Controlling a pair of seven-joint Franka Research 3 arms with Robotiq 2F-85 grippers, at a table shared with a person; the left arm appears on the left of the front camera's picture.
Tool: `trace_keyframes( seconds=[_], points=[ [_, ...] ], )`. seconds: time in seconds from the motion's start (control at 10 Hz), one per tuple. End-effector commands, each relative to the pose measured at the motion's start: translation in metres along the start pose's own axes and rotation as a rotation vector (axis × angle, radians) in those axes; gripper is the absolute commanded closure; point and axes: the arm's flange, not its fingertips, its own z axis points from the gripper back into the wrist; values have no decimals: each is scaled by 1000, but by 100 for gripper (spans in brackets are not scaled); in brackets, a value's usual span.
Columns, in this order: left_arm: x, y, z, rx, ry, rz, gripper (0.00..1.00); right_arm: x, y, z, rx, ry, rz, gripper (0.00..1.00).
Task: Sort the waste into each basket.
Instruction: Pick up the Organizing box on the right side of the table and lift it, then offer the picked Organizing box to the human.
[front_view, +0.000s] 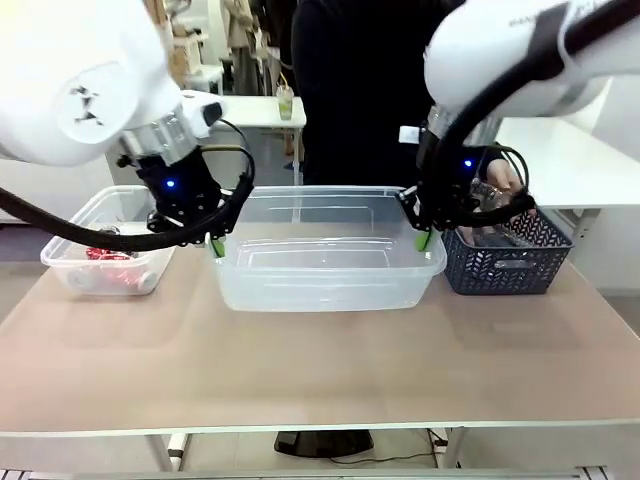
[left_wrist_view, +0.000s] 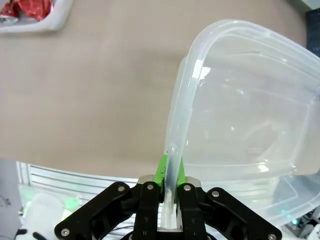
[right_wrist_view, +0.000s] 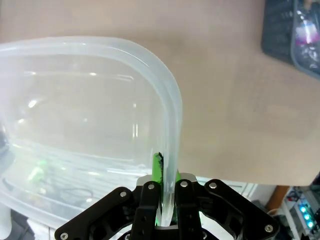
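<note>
Both arms on the big clear tub (front_view: 330, 262), mid tabletop (front_view: 320, 370). Left gripper (front_view: 214, 243) fingers pinch its left rim, right gripper (front_view: 424, 238) fingers pinch its right rim. Red waste (front_view: 108, 256) in the small tub (front_view: 70, 262) at left; dark lattice basket (front_view: 505, 262) at right.

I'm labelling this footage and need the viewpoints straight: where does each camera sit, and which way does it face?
Front view: between the arms, facing the person across the table; shows the left gripper and right gripper on the big tub.
Left wrist view: looks along its fingers, clamped on the tub's rim.
Right wrist view: looks along its fingers, on the opposite rim.
All share the tub; front and left wrist views also share the red waste.
</note>
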Motion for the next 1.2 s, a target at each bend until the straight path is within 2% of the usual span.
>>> trace_keyframes(
  seconds=[0.0, 0.1, 0.2, 1.1],
  points=[
    [3, 15, -3, -41, -21, 46, 94, 4, -4, -10, -42, 57, -22, 96],
    [5, 16, -11, -1, 28, 119, 94, 1, -4, -10, -35, 41, -34, 96],
    [-1, 6, -8, -4, 13, 21, 94, 6, 0, -10, 2, 22, -2, 96],
    [-1, 6, -8, -4, 13, 21, 94, 6, 0, -10, 2, 22, -2, 96]
  ],
)
